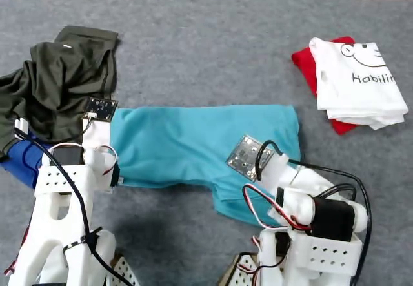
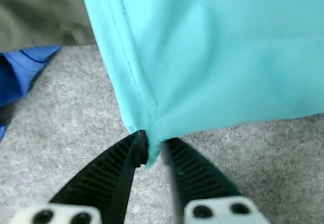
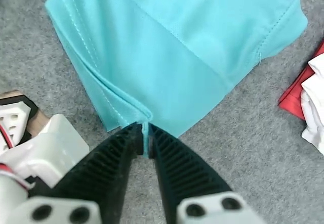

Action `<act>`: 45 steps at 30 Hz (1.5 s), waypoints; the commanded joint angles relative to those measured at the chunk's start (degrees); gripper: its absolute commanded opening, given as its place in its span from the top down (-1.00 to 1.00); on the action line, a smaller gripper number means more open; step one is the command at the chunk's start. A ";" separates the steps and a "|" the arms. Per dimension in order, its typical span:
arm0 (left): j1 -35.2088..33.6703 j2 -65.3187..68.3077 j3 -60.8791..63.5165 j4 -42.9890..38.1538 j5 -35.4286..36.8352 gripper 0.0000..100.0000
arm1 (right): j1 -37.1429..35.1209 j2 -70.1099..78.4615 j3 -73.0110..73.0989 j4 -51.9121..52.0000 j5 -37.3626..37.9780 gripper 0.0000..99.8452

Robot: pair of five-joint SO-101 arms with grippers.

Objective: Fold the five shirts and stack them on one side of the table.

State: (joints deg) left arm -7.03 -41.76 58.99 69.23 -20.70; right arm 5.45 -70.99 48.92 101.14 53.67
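Grey felt table (image 1: 213,47), your teal shirt (image 1: 200,141) spread mid-table, left gripper (image 2: 153,148) clamped on its near left corner, right gripper (image 3: 146,133) pinching its near right hem, folded white-on-red stack (image 1: 358,82) far right

Five shirts are on the table (image 1: 206,53): one turquoise shirt (image 1: 193,141) mid-table, one dark green shirt (image 1: 58,79) and one blue shirt (image 1: 16,163) at the left edge, one red shirt (image 1: 302,60) and one white shirt (image 1: 358,86) at the right edge. Two grippers: left gripper (image 2: 154,150), right gripper (image 3: 147,133).
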 commanded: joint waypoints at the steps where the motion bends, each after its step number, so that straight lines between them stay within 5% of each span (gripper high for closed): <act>1: -0.35 -1.36 -1.67 1.85 -0.53 0.63 | 0.84 -0.48 -0.22 0.97 0.88 0.74; 11: -0.44 -1.36 -13.27 2.73 0.26 0.63 | 0.84 0.57 -6.73 0.62 0.53 0.76; 14: -0.44 -0.57 -17.32 2.11 4.84 0.83 | 0.84 4.70 -7.60 -0.62 -0.53 1.00; 16: 0.00 -0.13 -18.73 0.00 8.70 0.98 | 0.84 9.36 -8.40 -2.99 -3.25 0.95; 19: 0.00 2.07 -18.99 -6.77 14.68 0.94 | 0.40 17.27 -11.74 -8.26 -7.74 0.99; 27: -0.26 18.59 -21.89 -23.12 19.08 0.96 | -1.36 42.77 -22.55 -20.13 -15.82 0.99; 34: -0.44 35.03 -29.63 -23.91 19.08 0.96 | -4.70 59.38 -26.95 -29.89 -21.36 0.99; 45: -6.07 56.13 -43.78 -24.00 18.90 0.96 | 0.13 79.52 -31.08 -40.62 -22.07 0.99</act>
State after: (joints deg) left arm -10.55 12.04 20.48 45.93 -2.07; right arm 3.78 4.70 21.05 63.52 31.87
